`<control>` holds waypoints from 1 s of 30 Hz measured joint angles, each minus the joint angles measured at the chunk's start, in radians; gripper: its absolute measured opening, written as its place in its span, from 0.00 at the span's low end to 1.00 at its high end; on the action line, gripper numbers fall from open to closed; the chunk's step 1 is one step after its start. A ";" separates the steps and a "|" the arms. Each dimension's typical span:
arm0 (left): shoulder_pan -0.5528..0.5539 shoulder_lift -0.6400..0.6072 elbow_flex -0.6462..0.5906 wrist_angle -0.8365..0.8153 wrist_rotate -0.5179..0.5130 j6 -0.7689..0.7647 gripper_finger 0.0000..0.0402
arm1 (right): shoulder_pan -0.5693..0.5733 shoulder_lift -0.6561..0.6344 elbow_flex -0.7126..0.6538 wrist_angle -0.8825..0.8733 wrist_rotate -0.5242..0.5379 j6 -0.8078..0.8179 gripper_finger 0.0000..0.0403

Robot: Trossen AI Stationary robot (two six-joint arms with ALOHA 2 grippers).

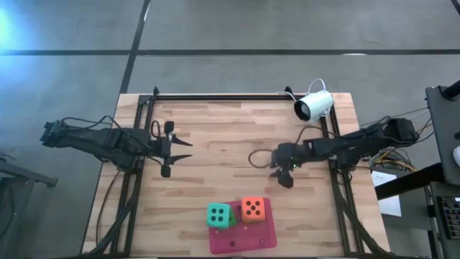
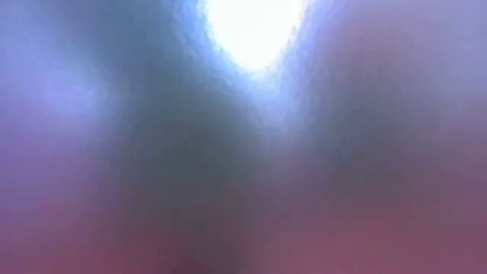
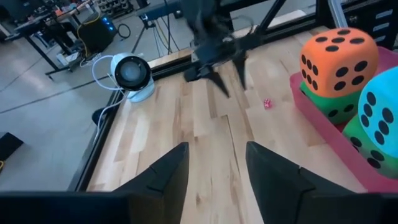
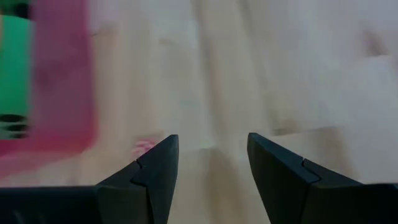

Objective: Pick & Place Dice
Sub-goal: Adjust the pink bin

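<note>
Four dice sit on the pink mat (image 1: 244,237) at the table's near edge. The teal die (image 1: 219,214) and the orange-red die (image 1: 252,208) rest on top of two green dice (image 3: 341,106), of which little shows. My left gripper (image 1: 183,149) hovers open over the table's left half, far from the dice. My right gripper (image 1: 284,175) is open over the table's right half, just beyond the mat's far right corner. In the right wrist view the gripper (image 4: 211,142) hangs over bare wood, with a green die (image 4: 12,93) and the mat (image 4: 62,93) off to one side.
A white camera (image 1: 314,106) with its cable stands at the table's far right corner. A tiny pink cube (image 3: 267,104) lies on the wood between my right gripper and the mat. Black frame rails run along the table's sides. The low view shows only a blur.
</note>
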 joint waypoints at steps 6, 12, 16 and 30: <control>0.001 0.000 0.000 -0.030 0.000 0.003 0.39 | 0.129 0.043 0.039 0.011 0.009 0.153 0.46; 0.001 0.001 0.000 -0.045 0.000 0.002 0.38 | 0.215 0.157 0.063 0.124 0.008 0.201 0.46; 0.001 0.001 -0.001 -0.045 0.000 0.000 0.37 | 0.248 0.227 0.110 0.138 0.009 0.200 0.46; 0.000 0.009 -0.014 -0.063 0.001 -0.008 0.39 | 0.277 0.369 0.248 0.132 -0.041 0.123 0.46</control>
